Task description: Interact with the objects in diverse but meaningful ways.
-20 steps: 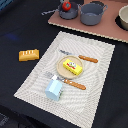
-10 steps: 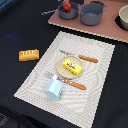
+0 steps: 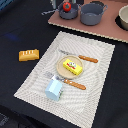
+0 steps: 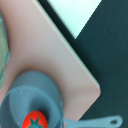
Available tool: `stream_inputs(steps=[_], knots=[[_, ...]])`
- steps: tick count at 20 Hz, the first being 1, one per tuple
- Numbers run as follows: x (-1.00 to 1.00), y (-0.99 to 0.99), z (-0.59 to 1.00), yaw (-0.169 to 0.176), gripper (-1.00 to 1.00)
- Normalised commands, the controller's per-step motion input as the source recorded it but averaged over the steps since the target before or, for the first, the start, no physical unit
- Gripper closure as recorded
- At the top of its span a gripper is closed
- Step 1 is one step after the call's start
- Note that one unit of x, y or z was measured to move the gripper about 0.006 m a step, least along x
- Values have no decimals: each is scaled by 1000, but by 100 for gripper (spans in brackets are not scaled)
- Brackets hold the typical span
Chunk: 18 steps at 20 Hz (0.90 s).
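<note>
Dark tabletop (image 3: 15, 30) under pale woven placemat (image 3: 100, 75).

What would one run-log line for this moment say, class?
gripper: not in view | butter: on plate | carton: on mat | loaf: off mat | tomato: in small pan
</note>
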Motion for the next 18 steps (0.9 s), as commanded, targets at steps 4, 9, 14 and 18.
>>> stream_inputs(steps=[4,9,14,18], knots=[[0,-1000,-242,0,-100],[-13,-969,-431,15,-100],[-82,-658,-433,156,-100],[-297,-286,-262,220,-100]])
